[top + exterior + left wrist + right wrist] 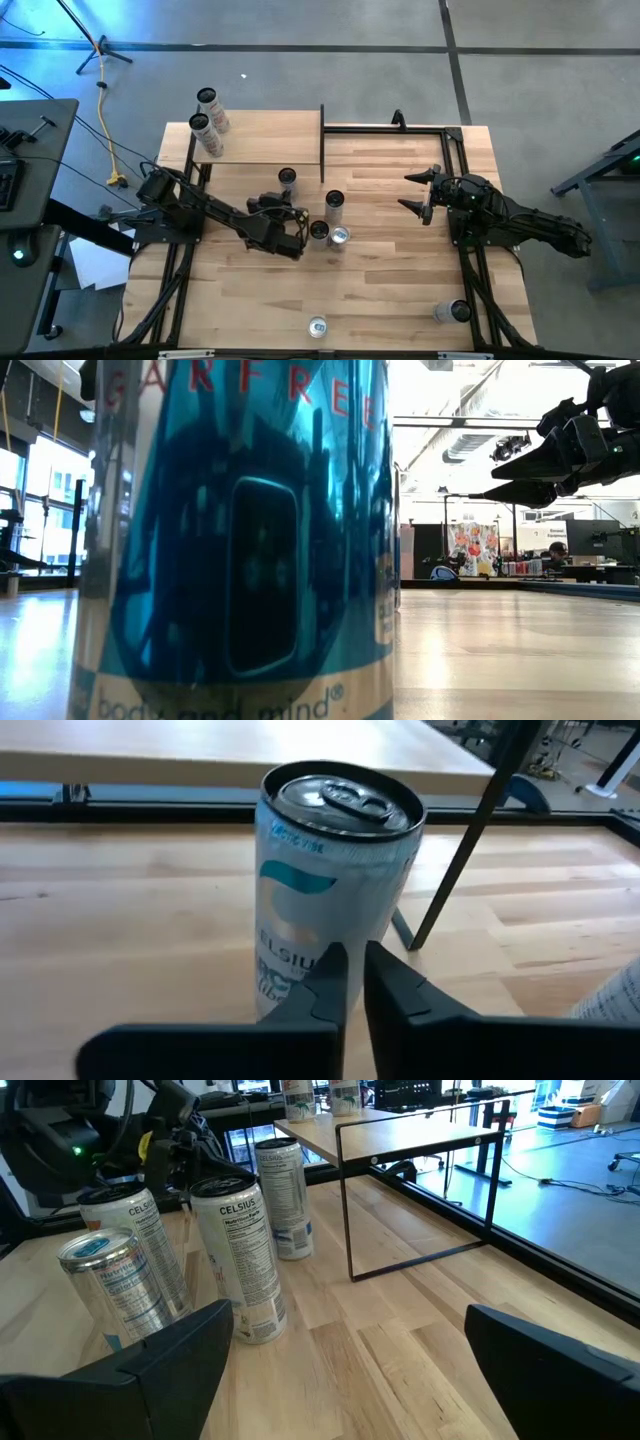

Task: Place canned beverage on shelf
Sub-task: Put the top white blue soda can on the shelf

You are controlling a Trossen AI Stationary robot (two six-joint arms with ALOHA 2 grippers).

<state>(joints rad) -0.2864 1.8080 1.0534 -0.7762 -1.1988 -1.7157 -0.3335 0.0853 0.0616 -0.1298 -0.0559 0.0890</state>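
Observation:
A white Celsius can (325,870) stands upright on the table just in front of the shelf; it also shows in the high view (287,179) and the right wrist view (281,1195). The shelf (262,140) is a pale board on thin black posts at the far left, with two cans (205,110) standing on its left end. My left gripper (355,958) is shut, its fingertips at the can's upper side, on the near side of the can (286,203). My right gripper (418,193) is open and empty at mid right, clear of the cans. My left gripper's shut fingertips (335,970) come level from the table's near side at the upper wall of the white can (290,950). I cannot tell whether they touch it. The can stands upright on the table.
Three more cans (332,222) stand close together at mid table, right of my left gripper. One blue can (240,540) stands at the near edge (317,327) and one stands at the near right (452,312). A bare black metal frame (390,127) runs along the far right.

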